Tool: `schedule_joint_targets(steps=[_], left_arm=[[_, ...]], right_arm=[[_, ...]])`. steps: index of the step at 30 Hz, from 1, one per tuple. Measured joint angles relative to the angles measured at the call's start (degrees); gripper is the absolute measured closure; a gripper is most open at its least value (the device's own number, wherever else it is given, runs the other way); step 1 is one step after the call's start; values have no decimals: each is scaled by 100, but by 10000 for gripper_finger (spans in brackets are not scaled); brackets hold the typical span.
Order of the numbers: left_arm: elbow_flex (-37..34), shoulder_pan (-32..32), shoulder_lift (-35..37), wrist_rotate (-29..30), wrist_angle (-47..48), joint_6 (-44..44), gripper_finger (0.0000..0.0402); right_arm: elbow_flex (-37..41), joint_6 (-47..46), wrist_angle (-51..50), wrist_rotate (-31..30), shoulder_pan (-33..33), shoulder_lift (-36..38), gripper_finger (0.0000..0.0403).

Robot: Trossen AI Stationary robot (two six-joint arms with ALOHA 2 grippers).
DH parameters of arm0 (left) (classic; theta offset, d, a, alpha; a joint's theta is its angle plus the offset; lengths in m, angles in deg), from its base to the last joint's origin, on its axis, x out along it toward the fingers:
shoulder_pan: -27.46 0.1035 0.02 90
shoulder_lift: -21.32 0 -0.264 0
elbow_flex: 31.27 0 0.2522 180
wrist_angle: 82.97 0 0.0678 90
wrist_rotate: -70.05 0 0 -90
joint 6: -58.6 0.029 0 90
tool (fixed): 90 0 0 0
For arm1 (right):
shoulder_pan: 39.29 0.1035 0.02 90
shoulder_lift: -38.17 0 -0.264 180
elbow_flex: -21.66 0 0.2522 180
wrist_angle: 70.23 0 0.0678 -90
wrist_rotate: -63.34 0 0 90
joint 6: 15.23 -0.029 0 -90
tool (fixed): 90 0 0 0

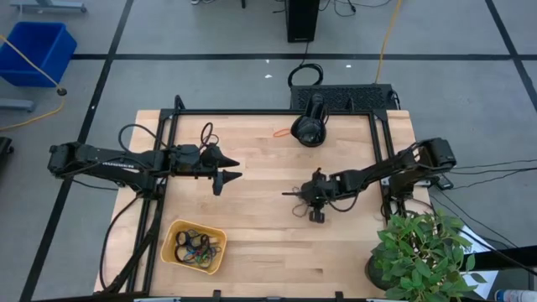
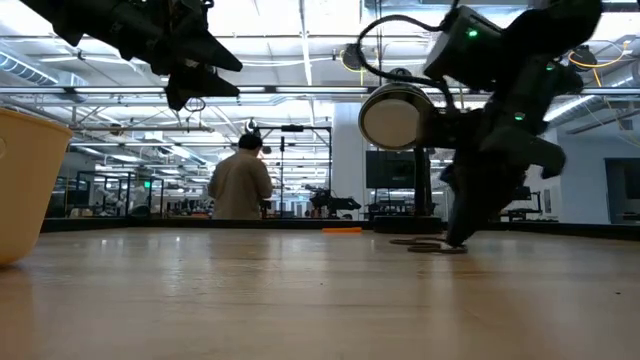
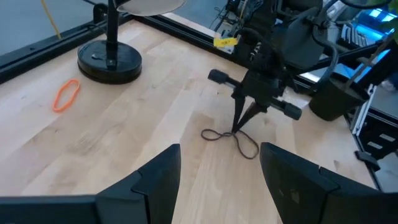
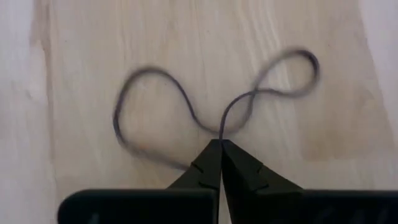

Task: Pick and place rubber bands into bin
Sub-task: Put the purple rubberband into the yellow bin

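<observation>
A thin brown rubber band (image 4: 149, 118) lies twisted into a figure eight on the wooden table, right of centre. My right gripper (image 4: 219, 148) is shut on it where the two loops cross; the left wrist view shows the same gripper (image 3: 238, 129) and band (image 3: 249, 146). Raised above the left half of the table, my left gripper (image 1: 235, 169) is open and holds nothing. The orange-yellow bin (image 1: 172, 228) sits at the near left with several bands (image 1: 197, 247) inside. An orange rubber band (image 1: 281, 132) lies on the wood near the far edge. My right gripper pinches the brown band at its crossing point (image 4: 222, 129) between the two fingertips. The fingers come steeply from above, slanting toward the table's left. Both loops (image 4: 287, 73) spread out slack on either side of the fingers and rest on the wood (image 2: 425, 244).
A black round-based stand (image 1: 309, 127) is at the far middle of the table. A dark loop (image 1: 206, 132) of cable is on my left arm. A potted plant (image 1: 424, 252) fills the near right corner. In the low view a person (image 2: 240, 180) is far behind the table.
</observation>
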Motion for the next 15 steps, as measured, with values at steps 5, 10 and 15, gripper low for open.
schedule_joint_targets(steps=[5,10,15], left_arm=[[0,0,-2,0,-2,-9,174],[2,0,-2,4,-55,-9,174],[2,0,-2,4,-54,-7,174]], right_arm=[[6,-75,564,-658,-6,806,402],[20,35,1586,-990,-6,1426,402],[1,523,3095,-986,-6,1677,403]])
